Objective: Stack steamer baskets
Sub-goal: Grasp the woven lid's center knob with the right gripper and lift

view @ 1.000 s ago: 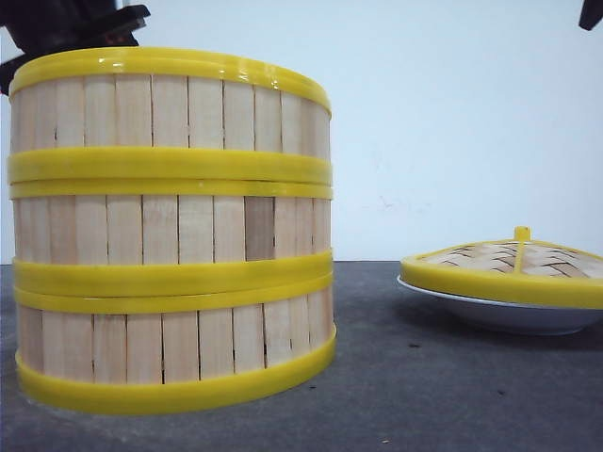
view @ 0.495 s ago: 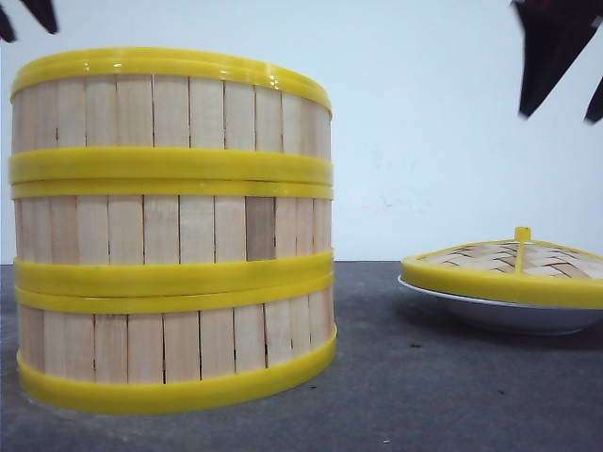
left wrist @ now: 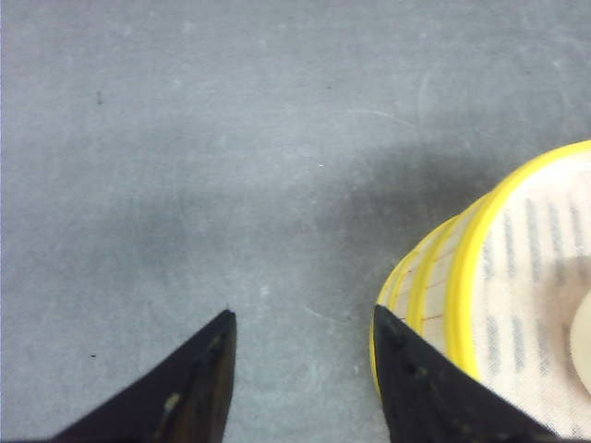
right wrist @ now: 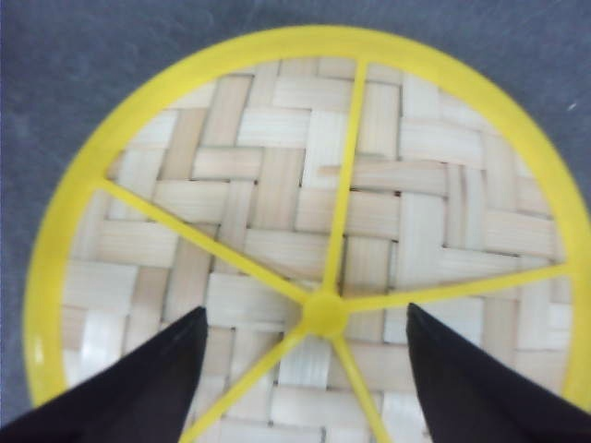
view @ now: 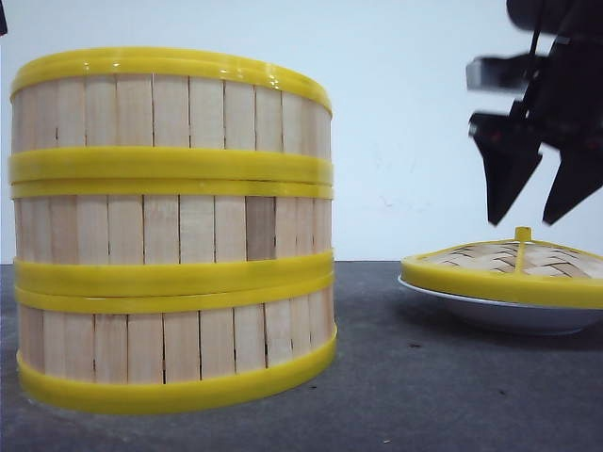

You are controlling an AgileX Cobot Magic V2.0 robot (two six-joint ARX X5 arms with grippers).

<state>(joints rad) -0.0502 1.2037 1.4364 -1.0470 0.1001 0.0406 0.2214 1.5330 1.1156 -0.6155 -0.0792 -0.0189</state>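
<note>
Steamer baskets (view: 171, 231): all three stacked in one column, nearest the camera, filling the left half of the front view. Walls line up, yellow rims meet rim to rim, bottom basket sits on the grey desk (view: 415, 377). Stack looks upright, no visible lean.

Left wrist view: left claw (left wrist: 305, 369) spread, nothing between the fingers. It hangs over bare desk (left wrist: 231, 166) just beside the stack (left wrist: 517, 286), which sits at the right edge of that frame. One fingertip (left wrist: 406, 365) overlaps the stack's outer rim in the picture; cannot tell if it touches. Inside of the top basket shows a pale slatted floor. In the front view only a dark sliver at the top left corner, likely that arm; too little to be sure.

Farther back, right side of the front view: woven domed lid (view: 513, 262) with yellow rim and knob, resting on a white plate (view: 499, 313), well apart from the stack.

Right claw (view: 529, 221) hangs directly over the lid, fingers spread, tips just above the dome and either side of the knob, holding nothing. Right wrist view confirms: lid (right wrist: 305, 231) fills the frame, knob between the two dark fingers (right wrist: 138, 383), right claw (right wrist: 307, 318) centred on it. No contact visible.

Background: plain white wall (view: 415, 122).
</note>
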